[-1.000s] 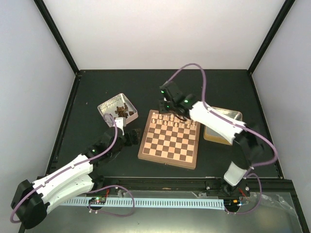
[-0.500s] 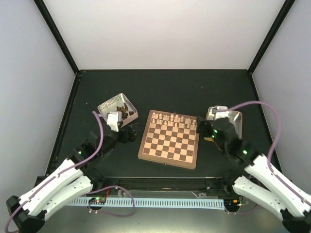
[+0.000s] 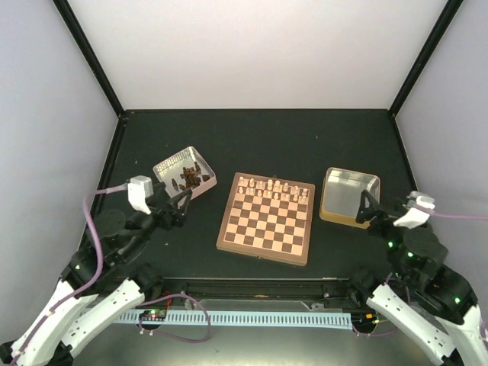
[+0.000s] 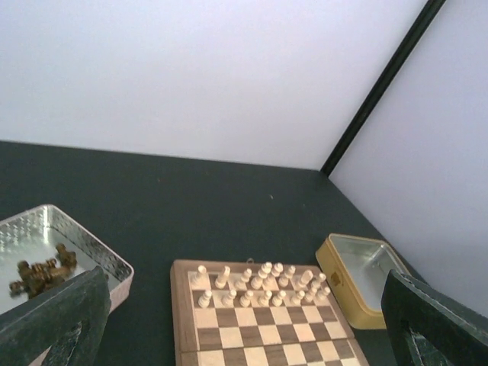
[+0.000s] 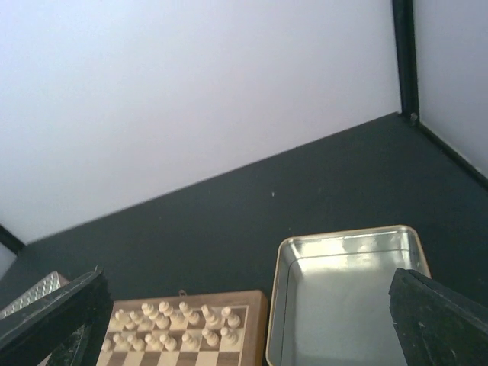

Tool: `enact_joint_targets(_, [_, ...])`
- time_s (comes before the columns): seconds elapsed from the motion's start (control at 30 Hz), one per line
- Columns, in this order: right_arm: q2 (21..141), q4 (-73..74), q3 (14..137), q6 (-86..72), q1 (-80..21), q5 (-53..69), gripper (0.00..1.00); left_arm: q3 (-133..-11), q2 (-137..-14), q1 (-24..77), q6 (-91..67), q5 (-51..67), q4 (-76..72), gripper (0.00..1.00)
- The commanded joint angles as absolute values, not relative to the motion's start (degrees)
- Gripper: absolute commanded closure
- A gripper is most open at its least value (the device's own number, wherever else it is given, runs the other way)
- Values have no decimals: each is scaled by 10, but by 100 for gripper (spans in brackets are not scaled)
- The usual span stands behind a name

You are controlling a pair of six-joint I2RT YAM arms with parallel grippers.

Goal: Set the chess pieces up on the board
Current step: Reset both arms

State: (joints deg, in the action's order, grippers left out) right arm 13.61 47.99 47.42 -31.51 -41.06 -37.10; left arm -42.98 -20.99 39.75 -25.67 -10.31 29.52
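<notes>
The board (image 3: 263,229) lies mid-table, with pale chess pieces (image 3: 271,188) standing in its two far rows. The left wrist view shows the same pieces (image 4: 259,284) on the board (image 4: 252,335). In the right wrist view the pieces (image 5: 171,320) stand on the board (image 5: 258,328) at lower left. My left gripper (image 3: 181,203) hovers open left of the board, near the tin, empty. My right gripper (image 3: 368,213) hangs open by the near right tin, empty. Each wrist view shows its fingers (image 4: 57,320) (image 5: 438,320) wide apart with nothing between them.
A silver tin (image 3: 171,162) at the left holds several dark pieces (image 3: 191,178). An empty yellow-sided tin (image 3: 349,194) sits right of the board. Black frame posts and pale walls enclose the dark table.
My right arm has pulled back from over the board's far rows to the near right, its jaws opening. My left arm has drawn back toward the near left.
</notes>
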Motion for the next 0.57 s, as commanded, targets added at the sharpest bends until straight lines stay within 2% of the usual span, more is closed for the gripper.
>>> enact_joint_targets(0.0, [111, 537, 508, -334, -409, -422, 0, -479, -189, 396, -218, -133, 378, 1])
enact_joint_targets(0.53, [103, 524, 511, -351, -409, -412, 0, -487, -170, 396, -205, -129, 394, 1])
